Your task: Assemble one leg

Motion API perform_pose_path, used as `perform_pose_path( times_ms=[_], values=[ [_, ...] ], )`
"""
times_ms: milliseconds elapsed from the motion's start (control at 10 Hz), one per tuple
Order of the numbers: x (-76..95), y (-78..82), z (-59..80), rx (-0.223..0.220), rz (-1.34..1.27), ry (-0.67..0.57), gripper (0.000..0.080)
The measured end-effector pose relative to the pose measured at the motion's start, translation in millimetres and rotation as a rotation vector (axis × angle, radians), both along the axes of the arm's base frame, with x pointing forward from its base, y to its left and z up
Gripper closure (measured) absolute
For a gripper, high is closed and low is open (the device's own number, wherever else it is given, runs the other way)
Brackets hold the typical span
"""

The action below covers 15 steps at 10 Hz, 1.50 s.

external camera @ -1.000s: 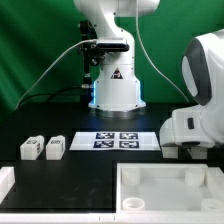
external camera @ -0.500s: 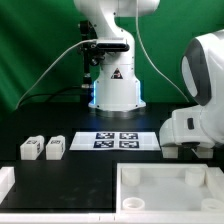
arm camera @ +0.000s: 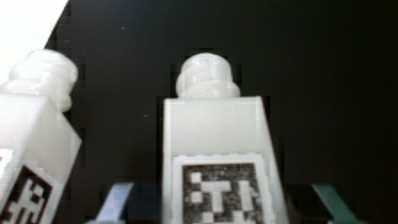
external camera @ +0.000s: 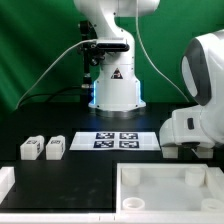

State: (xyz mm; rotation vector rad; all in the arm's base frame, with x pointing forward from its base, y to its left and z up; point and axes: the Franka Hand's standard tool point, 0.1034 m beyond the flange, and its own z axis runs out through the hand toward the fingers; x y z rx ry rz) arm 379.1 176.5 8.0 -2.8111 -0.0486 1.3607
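A green backdrop hangs behind a black bench [external camera: 90, 170], and the arm's white base [external camera: 115, 85] stands at the middle of the back edge. The marker board [external camera: 115, 141] lies flat near the middle of the bench. Toward the bench's edge on the exterior view's left sit two small white posts, side by side but apart. One post [external camera: 30, 148] is nearer that edge, and the other post [external camera: 55, 148] lies between it and the marker board. A large white tray-like piece [external camera: 160, 180] with raised rims sits at the front corner on the exterior view's right. Another white piece [external camera: 5, 180] shows at the opposite front corner. The arm's bulky white links [external camera: 200, 90] fill the exterior view's right side and hide the bench beneath them.

In the wrist view the leg [arm camera: 217, 140] rests on the black surface with its tagged face toward the camera and its rounded tip pointing away. The gripper [arm camera: 221, 205] straddles the leg's near end. Its fingers [arm camera: 118, 200] are spread wide, with a dark gap on each side, and neither touches the leg. A second leg [arm camera: 36, 130], also tagged, sits just beside the first. These are not the two posts seen on the exterior view's left.

Compared with the exterior pictures from a second and half a second ago, little differs, though the leg under the gripper has shifted slightly right since the earliest: the arm, posts, board and tray sit in the same places.
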Motion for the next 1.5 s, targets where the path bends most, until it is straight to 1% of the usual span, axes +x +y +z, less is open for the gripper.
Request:
perform_pose_path(
  times_ms=[100,200,300,400,500,600,700,800,1000,1100,1200,1300,1400,1500],
  values=[
    [18.2,-2.7,15.4,0.016,0.005,-0.044,0.0509],
    [33.8,-9.7,40.5,0.030,0.015,-0.042,0.0509],
    [53.3,-14.1,59.0,0.041,0.013,-0.061,0.0509],
    [73.9,-15.1,71.0,0.052,0.002,-0.145,0.0509],
    [92.1,-22.7,91.8,0.069,-0.002,-0.261,0.0509],
    [103.6,-33.9,108.9,0.070,-0.017,-0.382,0.0509],
    [104.1,-42.7,121.9,0.062,-0.029,-0.456,0.0509],
    [113.6,-46.9,135.2,0.061,-0.040,-0.565,0.0509],
    [123.4,-44.3,134.3,0.075,-0.053,-0.789,0.0509],
    [122.9,-44.4,135.0,0.081,-0.058,-0.889,0.0509],
    [130.2,-46.0,135.1,0.097,-0.053,-0.999,0.0508],
    [156.5,-56.6,137.7,0.118,-0.026,-1.098,0.0508],
    [183.6,-67.3,140.3,0.127,-0.017,-1.182,0.0508],
    [208.6,-74.7,143.1,0.137,-0.013,-1.320,0.0508]
  ],
)
